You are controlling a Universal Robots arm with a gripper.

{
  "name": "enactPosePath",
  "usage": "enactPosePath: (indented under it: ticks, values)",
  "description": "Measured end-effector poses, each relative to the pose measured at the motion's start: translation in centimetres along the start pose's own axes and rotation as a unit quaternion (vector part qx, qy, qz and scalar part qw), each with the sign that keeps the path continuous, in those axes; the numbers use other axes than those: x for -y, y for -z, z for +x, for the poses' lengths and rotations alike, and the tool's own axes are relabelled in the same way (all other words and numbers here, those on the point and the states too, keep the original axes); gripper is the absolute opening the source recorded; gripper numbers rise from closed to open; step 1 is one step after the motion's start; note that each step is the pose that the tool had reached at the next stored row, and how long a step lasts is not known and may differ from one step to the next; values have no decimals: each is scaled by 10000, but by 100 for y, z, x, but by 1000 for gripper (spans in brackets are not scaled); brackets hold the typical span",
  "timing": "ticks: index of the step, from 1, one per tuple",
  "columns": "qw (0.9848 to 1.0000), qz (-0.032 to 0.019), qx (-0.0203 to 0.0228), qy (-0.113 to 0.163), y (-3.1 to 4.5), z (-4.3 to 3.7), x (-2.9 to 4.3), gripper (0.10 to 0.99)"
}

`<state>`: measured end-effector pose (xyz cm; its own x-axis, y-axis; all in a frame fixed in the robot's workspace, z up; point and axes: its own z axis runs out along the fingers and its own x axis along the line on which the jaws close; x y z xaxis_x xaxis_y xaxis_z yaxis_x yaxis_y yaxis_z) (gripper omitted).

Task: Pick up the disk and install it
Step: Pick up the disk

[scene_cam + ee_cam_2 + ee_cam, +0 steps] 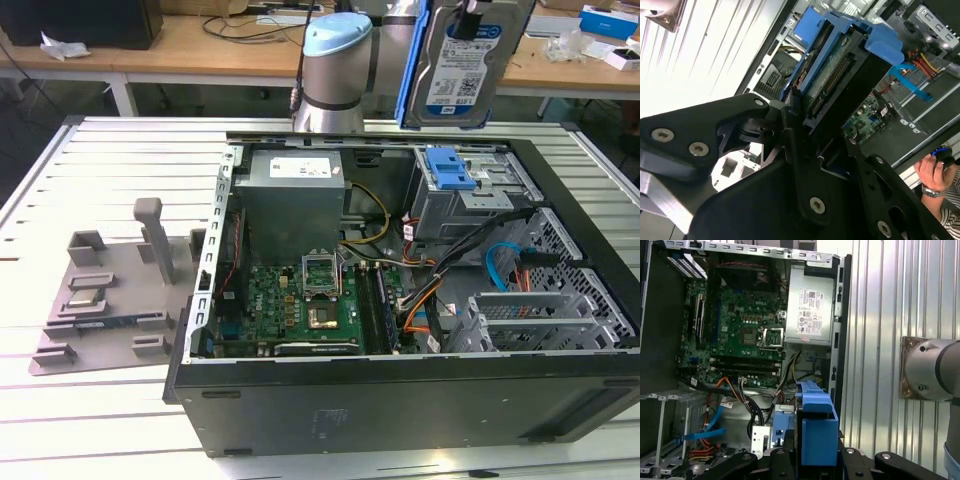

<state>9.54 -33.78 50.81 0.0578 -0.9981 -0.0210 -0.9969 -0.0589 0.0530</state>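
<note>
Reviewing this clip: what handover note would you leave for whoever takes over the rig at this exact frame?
Gripper: shut on the disk, fingers clamped on its blue-framed sides.
Disk: held on edge in the air, clear of the open computer case, on the side of the drive bay with the blue latch.
Done: disk picked up.
Left: disk not yet in the bay, so the install is outstanding.
Note: a person's hand is beside the case in the second wrist view.
</note>
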Motion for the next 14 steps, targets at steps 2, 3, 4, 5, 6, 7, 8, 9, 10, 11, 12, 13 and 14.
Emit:
enactPosePath:
  ticks: [2,3,4,5,6,7,8,9,10,11,12,13,14]
  values:
    - [10000,0,0,0,6,5,105,365]
    - [10000,0,0,0,8,7,148,365]
    - [10000,0,0,1,10,9,175,365]
    - [10000,0,0,0,12,11,211,365]
    - [10000,0,0,0,13,12,244,365]
    - [10000,0,0,0,15,14,271,365]
    - [10000,0,0,0,16,15,304,365]
    - [10000,0,0,0,18,17,325,365]
    - [10000,0,0,0,20,18,360,365]
    - [10000,0,0,1,21,20,384,365]
    - [10000,0,0,0,23,22,429,365]
    - [10000,0,0,0,25,23,451,365]
    - [10000,0,0,0,26,25,476,365]
